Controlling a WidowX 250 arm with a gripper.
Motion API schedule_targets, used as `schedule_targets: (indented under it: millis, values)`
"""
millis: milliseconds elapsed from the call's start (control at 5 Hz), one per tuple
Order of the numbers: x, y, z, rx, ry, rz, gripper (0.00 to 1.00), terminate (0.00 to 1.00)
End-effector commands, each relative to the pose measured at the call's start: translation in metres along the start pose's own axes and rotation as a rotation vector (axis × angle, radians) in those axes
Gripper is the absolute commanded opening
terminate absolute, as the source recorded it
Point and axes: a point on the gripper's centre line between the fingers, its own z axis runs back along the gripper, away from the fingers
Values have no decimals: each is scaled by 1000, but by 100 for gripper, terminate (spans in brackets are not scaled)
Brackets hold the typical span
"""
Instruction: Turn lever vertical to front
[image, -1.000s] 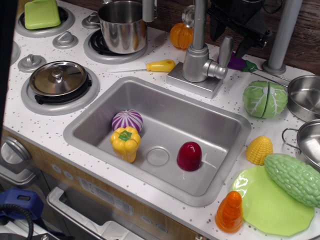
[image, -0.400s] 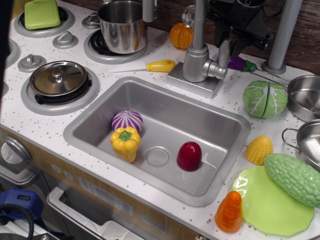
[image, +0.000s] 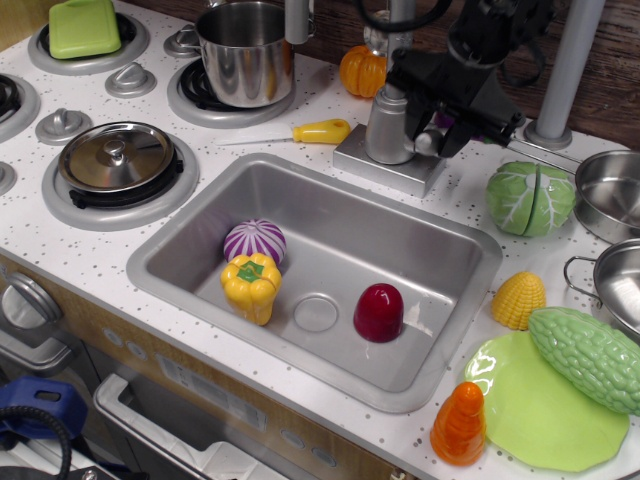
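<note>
Gripper (image: 437, 128) has dropped from above the faucet (image: 388, 120) onto its right side; we're now covering the lever there, so it's hidden. Fingers' state: can't tell. We're probably starting the turn.

Black gripper (image: 447, 100) is sitting low over faucet (image: 389, 125) body's right side, covering the lever; jaw state unclear. Sink (image: 440, 300) is holding yellow pepper (image: 250, 285), purple onion (image: 254, 240), red veg (image: 379, 312).

The claw (image: 452, 118) is matte black and blocky, with angular housings; black cables loop above it.
</note>
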Motion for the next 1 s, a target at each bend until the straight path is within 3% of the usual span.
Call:
schedule_targets:
  millis: [0,600,800]
  values:
    - [-3,7,10,-45,-78,41,0,0]
    - [-9,9,-11,-105,-74,63,0,0]
    - [-7,12,-8,-111,-62,49,0,100]
